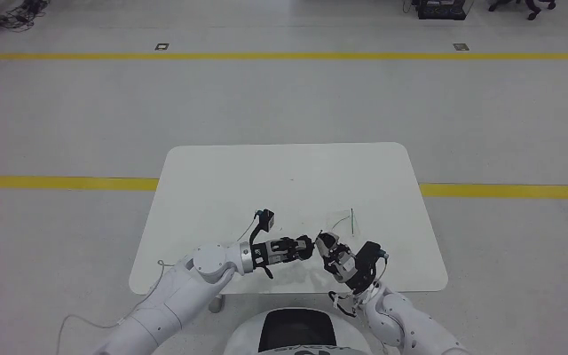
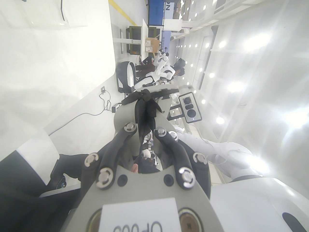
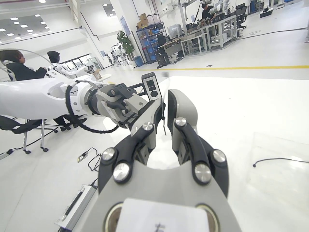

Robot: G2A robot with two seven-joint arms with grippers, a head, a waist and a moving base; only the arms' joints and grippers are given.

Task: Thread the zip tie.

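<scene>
Over the front edge of the white rounded-corner table (image 1: 266, 177), best to hold the left gripper (image 2: 144, 105) clamped on the thin black plastic zip tie (image 3: 164, 121), ease tail toward head slowly and squarely, and check the right gripper (image 3: 166, 97), grip state impossible to tell, before pushing.

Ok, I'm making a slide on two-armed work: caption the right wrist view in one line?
Left gripper pinches a black zip tie above the table, right gripper alongside.
</scene>
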